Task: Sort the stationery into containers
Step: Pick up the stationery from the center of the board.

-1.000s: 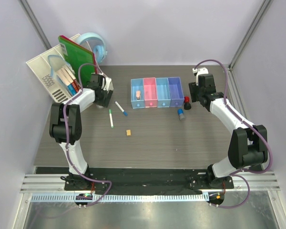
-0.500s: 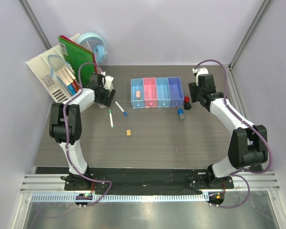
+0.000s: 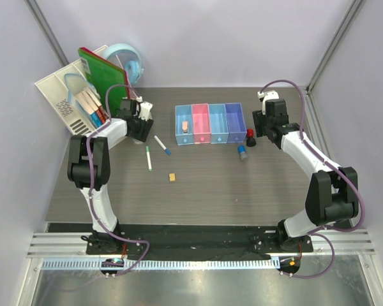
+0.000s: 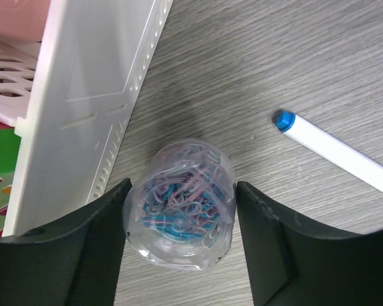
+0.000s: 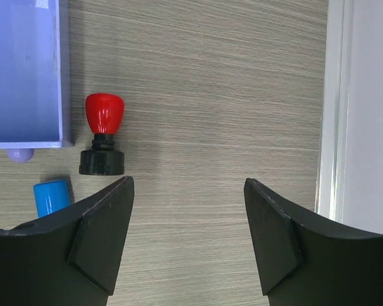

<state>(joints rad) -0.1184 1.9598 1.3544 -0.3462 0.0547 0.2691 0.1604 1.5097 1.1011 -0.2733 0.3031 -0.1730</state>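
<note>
Nearest the arm bases, the tiny orange block (image 3: 172, 177) lies on the table (image 3: 210, 191), well in front of the row of four bins (image 3: 217, 139) and a little left of its light-blue end. Further in, the green-capped pen (image 3: 148, 157) lies left of that end, and the blue-grey cylinder (image 3: 242, 152) lies just in front of the row's violet-blue end. The blue-capped pen (image 3: 161, 145) lies slanted between the green-capped pen and the row. The red-and-black cylinder (image 5: 102, 143) lies just beside the violet-blue bin (image 5: 25, 70), on its right. The right gripper (image 5: 186, 185) hovers to the right of the row with its jaws spread wide over bare table, holding nothing. The left gripper (image 4: 180, 185) is left of the row, low over the table. A clear jar of paper clips (image 4: 182, 220) stands between its widely parted fingers (image 4: 70, 255), which sit right at the jar's sides; I cannot tell whether they press on it. In the row itself, the pink eraser (image 3: 186, 125) lies in the light-blue bin (image 3: 179, 136), while the other three bins look bare. Farthest back, well to the left of the row, a white slotted organizer (image 3: 54, 89) leans with a green book (image 3: 102, 73) in it, and a pair of light-blue headphones sits behind them.
</note>
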